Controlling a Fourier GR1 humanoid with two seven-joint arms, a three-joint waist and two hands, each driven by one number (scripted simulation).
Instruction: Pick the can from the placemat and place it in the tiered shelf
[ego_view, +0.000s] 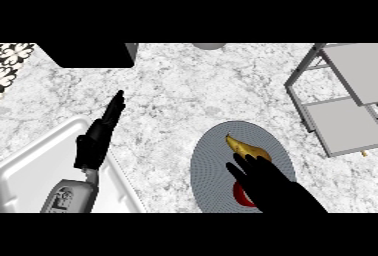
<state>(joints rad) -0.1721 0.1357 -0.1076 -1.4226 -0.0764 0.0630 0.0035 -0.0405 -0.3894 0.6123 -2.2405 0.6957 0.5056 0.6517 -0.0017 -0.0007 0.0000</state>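
the marble counter (192, 95) fills the view, and the task looks barely begun: nothing has yet been lifted from the placemat and nothing stands in the tiered shelf. the white sink basin (44, 165) sits at eight o'clock, its rim running beneath the left forearm. the tiered shelf (347, 125), a grey frame with pale flat levels, stands at three o'clock, well apart from the placemat, and the levels that show are bare. the round grey placemat (221, 185) lies at five o'clock, near the lower edge.

the right hand (262, 177) comes in from between four and five o'clock and lies over the placemat, its black fingers stretched out rather than curled, so it reads as open and gripping nothing. the left hand (103, 132) rests at nine o'clock by the sink, fingers straight and pointing toward twelve, also open and holding nothing.

a yellow banana-like piece (242, 146) lies on the placemat just beyond the right fingertips. the can (241, 196) is on the placemat, at the hand's seven o'clock side, and shows only as a small red curve peeping from under the palm; its top, label and whether it stands or lies cannot be told. as a judgement, the grasp, the lift, the carry toward three o'clock and the set-down in the shelf all remain to be done.
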